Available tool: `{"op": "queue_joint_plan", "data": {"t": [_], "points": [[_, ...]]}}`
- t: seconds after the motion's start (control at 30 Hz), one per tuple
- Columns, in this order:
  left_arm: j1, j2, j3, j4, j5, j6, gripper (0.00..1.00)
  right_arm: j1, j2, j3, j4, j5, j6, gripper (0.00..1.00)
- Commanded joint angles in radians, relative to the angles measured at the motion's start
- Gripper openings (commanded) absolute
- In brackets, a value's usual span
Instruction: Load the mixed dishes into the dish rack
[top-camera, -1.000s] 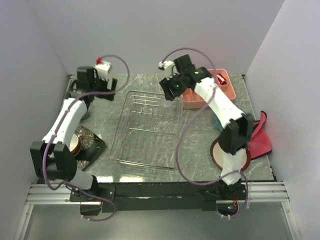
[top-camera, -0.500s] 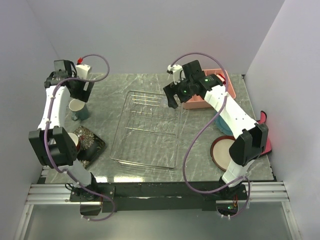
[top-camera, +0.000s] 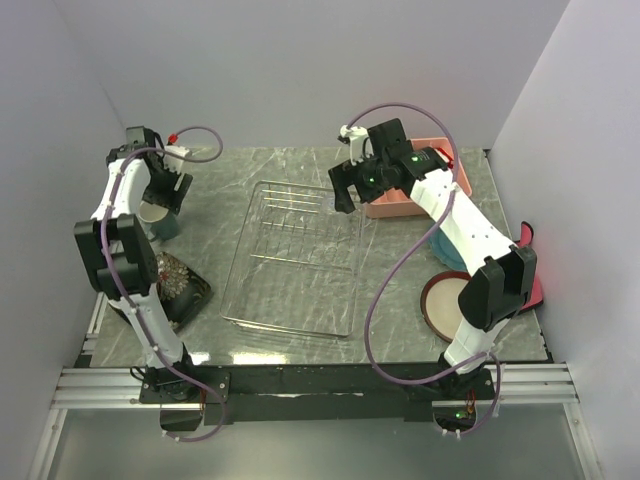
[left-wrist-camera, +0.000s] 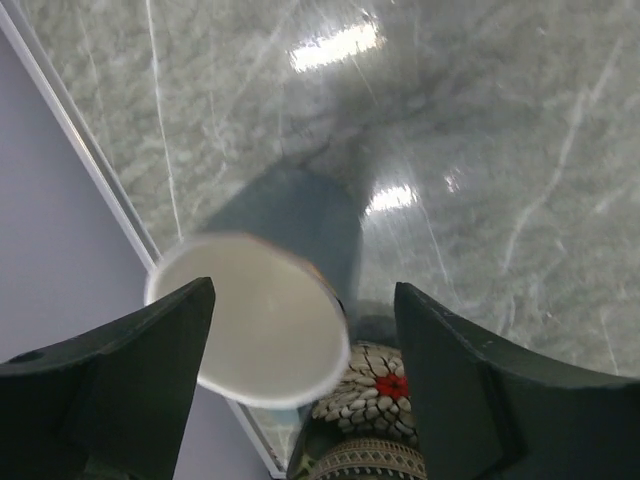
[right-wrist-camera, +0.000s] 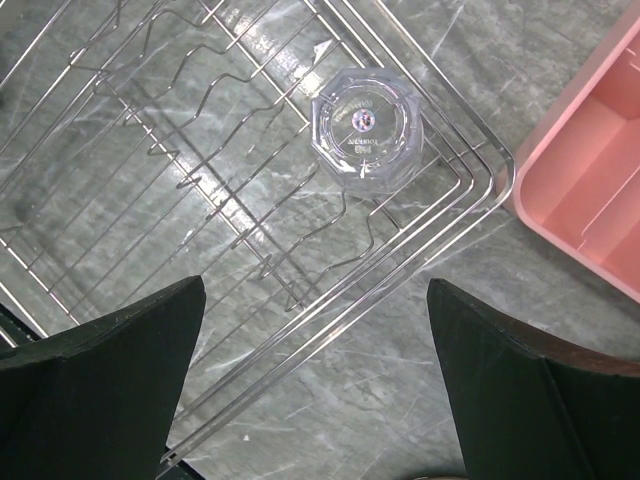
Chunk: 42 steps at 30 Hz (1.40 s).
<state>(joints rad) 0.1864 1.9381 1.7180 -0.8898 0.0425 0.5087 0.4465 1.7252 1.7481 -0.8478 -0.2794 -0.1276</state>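
The grey-blue mug (top-camera: 160, 222) stands upright at the far left; the left wrist view shows its side (left-wrist-camera: 300, 225) and cream inside. My left gripper (top-camera: 158, 190) (left-wrist-camera: 305, 400) is open just above it, jaws either side of the rim, not touching. The clear glass (right-wrist-camera: 365, 128) stands inside the far right corner of the wire dish rack (top-camera: 292, 258) (right-wrist-camera: 330, 328). My right gripper (top-camera: 345, 195) (right-wrist-camera: 315, 400) is open and empty above that corner. The small dark patterned bowl sits on the black floral square plate (top-camera: 178, 285) (left-wrist-camera: 385, 395). The red-rimmed cream plate (top-camera: 450, 305) and teal plate (top-camera: 445, 250) lie right.
A pink compartment tray (top-camera: 425, 185) (right-wrist-camera: 590, 200) stands right behind the rack's far right corner. A pink-red cloth (top-camera: 522, 272) lies at the right edge. The left wall is close to the mug. Marble tabletop shows between rack and mug.
My left gripper swung out to the left, then came in and down over the mug. My right gripper opened wide above the rack's far corner and now holds still.
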Motion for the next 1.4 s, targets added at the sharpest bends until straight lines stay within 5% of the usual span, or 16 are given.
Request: {"op": "queue_joint_plan", "data": {"t": [0.0, 0.33, 0.73, 0.87, 1.0, 1.13, 1.37], "points": [[-0.008, 0.077, 0.173, -0.061, -0.013, -0.013, 0.75, -0.025, 0.002, 0.005, 0.026, -0.043, 0.014, 1.0], [-0.027, 0.153, 0.236, -0.156, 0.007, 0.004, 0.49, -0.032, -0.003, -0.021, 0.016, -0.075, 0.005, 1.0], [-0.038, 0.119, 0.137, -0.132, 0.036, -0.028, 0.34, -0.034, -0.027, -0.007, 0.009, -0.109, -0.021, 1.0], [-0.039, 0.102, 0.137, -0.113, 0.06, -0.042, 0.04, -0.057, -0.065, -0.021, 0.012, -0.177, 0.04, 1.0], [-0.039, 0.065, 0.132, -0.112, 0.1, -0.059, 0.01, -0.068, -0.041, -0.012, -0.031, -0.237, 0.06, 1.0], [-0.036, 0.038, 0.251, -0.196, 0.203, -0.096, 0.01, -0.069, -0.03, 0.017, -0.025, -0.297, 0.097, 1.0], [0.002, -0.098, 0.361, -0.201, 0.667, -0.272, 0.01, -0.088, -0.059, 0.033, 0.146, -0.449, 0.224, 1.0]]}}
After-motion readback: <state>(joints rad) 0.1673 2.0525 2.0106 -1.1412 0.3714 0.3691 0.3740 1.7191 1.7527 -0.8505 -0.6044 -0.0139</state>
